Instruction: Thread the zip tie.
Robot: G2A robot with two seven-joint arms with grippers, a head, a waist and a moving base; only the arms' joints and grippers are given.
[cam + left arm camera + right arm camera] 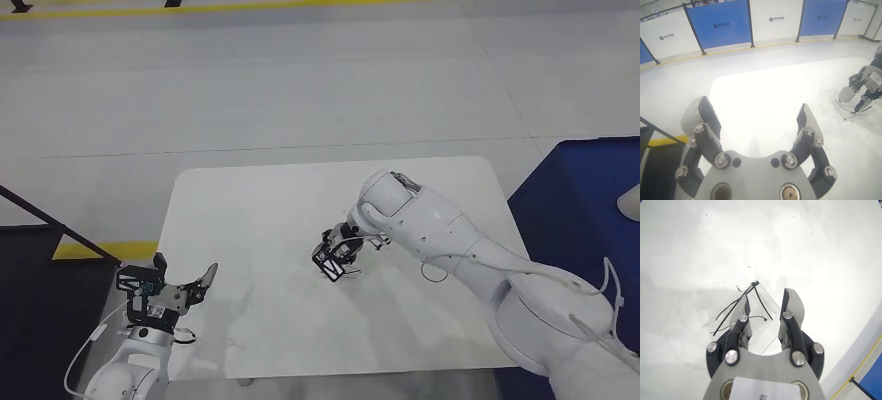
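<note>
Several black zip ties (761,299) lie on a clear plastic sheet (770,303) near the middle of the white table (260,210). My right gripper (765,298) hovers open just over the sheet, one finger (745,308) covering part of the ties, the other finger (791,302) past the sheet's edge. From above, the right gripper (335,262) sits over the ties (330,265). My left gripper (755,111) stands open and holds nothing at the table's front left corner (185,278). The left wrist view has the right gripper (851,100) and the ties (857,111) far off.
Blue and white barrier panels (719,26) stand behind the table across the floor. A dark blue surface (590,200) lies to the right of the table. A black frame (40,215) runs beside the table's left front corner.
</note>
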